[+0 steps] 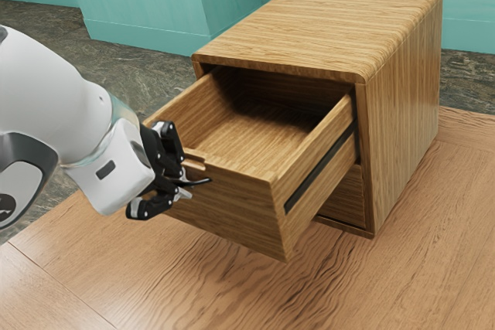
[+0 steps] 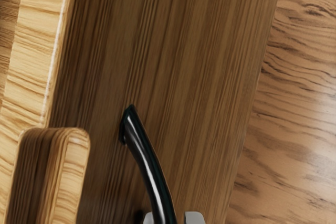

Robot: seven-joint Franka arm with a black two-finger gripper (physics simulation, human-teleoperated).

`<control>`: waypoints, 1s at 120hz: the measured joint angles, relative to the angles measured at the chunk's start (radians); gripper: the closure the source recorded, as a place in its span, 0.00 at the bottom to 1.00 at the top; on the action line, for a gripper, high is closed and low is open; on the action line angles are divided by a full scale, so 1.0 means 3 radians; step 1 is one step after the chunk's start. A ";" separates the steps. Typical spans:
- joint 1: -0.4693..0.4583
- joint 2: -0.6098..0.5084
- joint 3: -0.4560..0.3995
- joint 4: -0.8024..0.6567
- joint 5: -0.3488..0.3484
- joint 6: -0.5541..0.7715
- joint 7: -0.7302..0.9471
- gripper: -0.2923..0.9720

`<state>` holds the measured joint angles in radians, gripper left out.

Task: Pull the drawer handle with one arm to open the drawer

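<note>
While drawer [image 1: 255,191] stands open, jaws clamp handle [image 2: 149,166].

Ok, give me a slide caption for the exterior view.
Gripper shut on the black handle, with the wooden cabinet's drawer standing well open.

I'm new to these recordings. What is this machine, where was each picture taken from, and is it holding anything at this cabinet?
The machine is a white robot arm ending in a black two-finger gripper. Both pictures are simulator renders. The exterior view comes from a camera beside the arm, which enters from that view's left. On the wooden tabletop stands a light wooden cabinet. Its upper wooden drawer is pulled well out, and its inside looks empty. The wrist view comes from a camera on the hand, looking closely at the drawer's front panel. The gripper appears closed on the drawer's black curved handle.
</note>
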<state>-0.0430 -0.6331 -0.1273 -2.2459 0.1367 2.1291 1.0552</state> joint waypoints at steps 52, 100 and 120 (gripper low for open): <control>0.0016 -0.0006 -0.0024 0.0010 -0.0003 -0.0061 -0.0035 0.83; 0.0002 -0.0057 0.0027 0.0032 0.0005 -0.0131 -0.0033 0.74; 0.0001 -0.0108 0.0022 0.0180 0.0001 -0.0254 -0.0028 0.67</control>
<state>-0.0427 -0.6654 -0.1207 -2.1920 0.1369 2.0530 1.0469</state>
